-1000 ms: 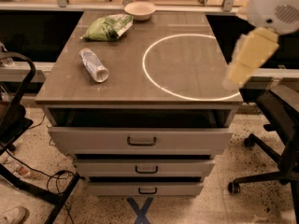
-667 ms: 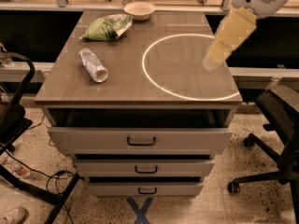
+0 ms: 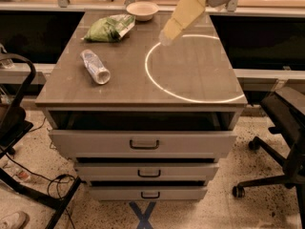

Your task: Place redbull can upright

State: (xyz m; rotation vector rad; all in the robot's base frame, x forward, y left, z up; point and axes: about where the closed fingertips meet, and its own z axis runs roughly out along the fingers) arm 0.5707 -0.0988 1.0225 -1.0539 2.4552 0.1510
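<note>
The redbull can (image 3: 95,67), a slim silvery cylinder, lies on its side on the left part of the grey tabletop (image 3: 133,87), one round end facing the front. My pale yellow gripper (image 3: 167,35) hangs on a whitish-grey arm that comes in from the top right. It hovers over the back middle of the table, at the upper left edge of a white ring (image 3: 190,98) marked on the top. It is well to the right of the can and apart from it, with nothing seen in it.
A green crinkly bag (image 3: 109,28) lies at the back left and a small white bowl (image 3: 143,10) stands behind it. The table has three drawers (image 3: 143,144), the top one slightly open. An office chair (image 3: 286,128) stands at the right, a black frame (image 3: 19,128) at the left.
The arm and gripper have swung left and farther back, from beyond the table's right edge to above the back middle. The can has not moved.
</note>
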